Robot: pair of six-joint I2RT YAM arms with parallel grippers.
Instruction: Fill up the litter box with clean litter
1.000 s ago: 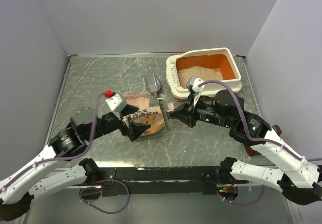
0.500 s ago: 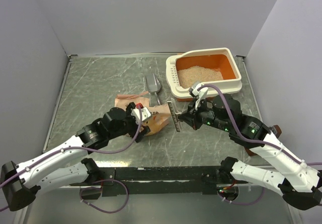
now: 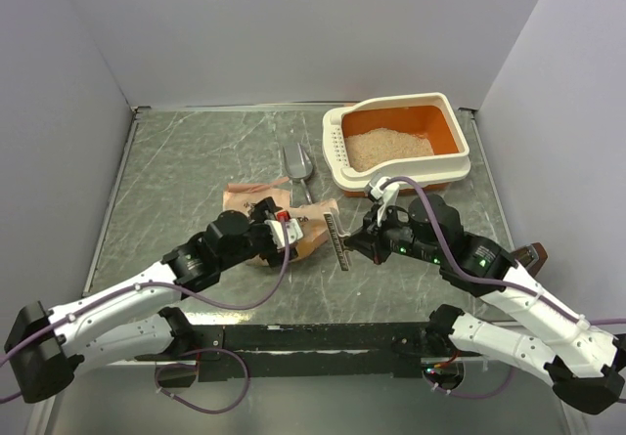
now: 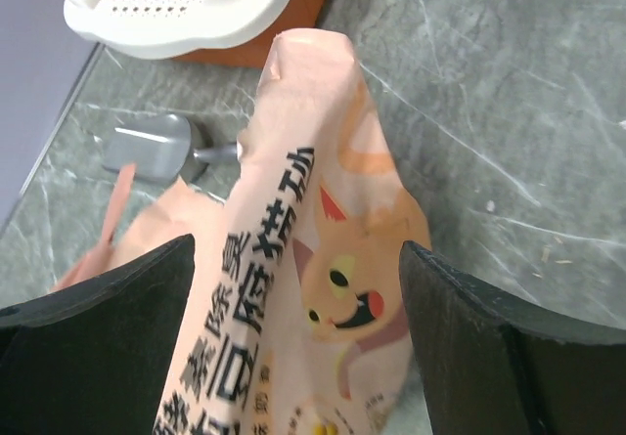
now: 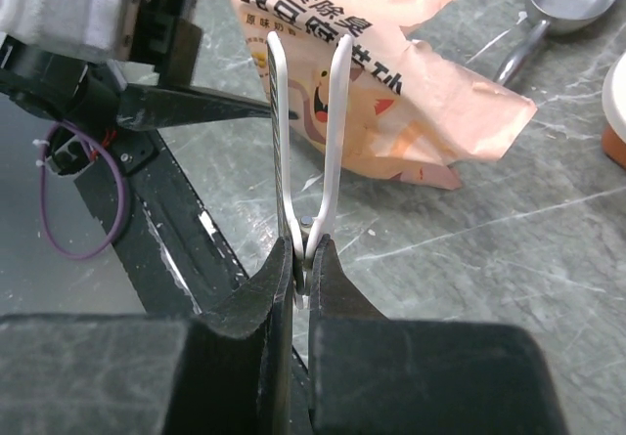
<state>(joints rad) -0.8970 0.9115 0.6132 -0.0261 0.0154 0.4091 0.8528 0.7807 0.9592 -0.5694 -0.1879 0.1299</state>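
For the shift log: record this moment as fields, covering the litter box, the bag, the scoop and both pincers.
litter box: far right of the table, upright
clean litter: pale heap in the basin, with orange floor showing around it
bag: crumpled, mid-table, printed side up
scoop: on the table between bag and box, not held
left pincer: open, one jaw on each side of the bag
right pincer: shut on a white clip that points toward the bag
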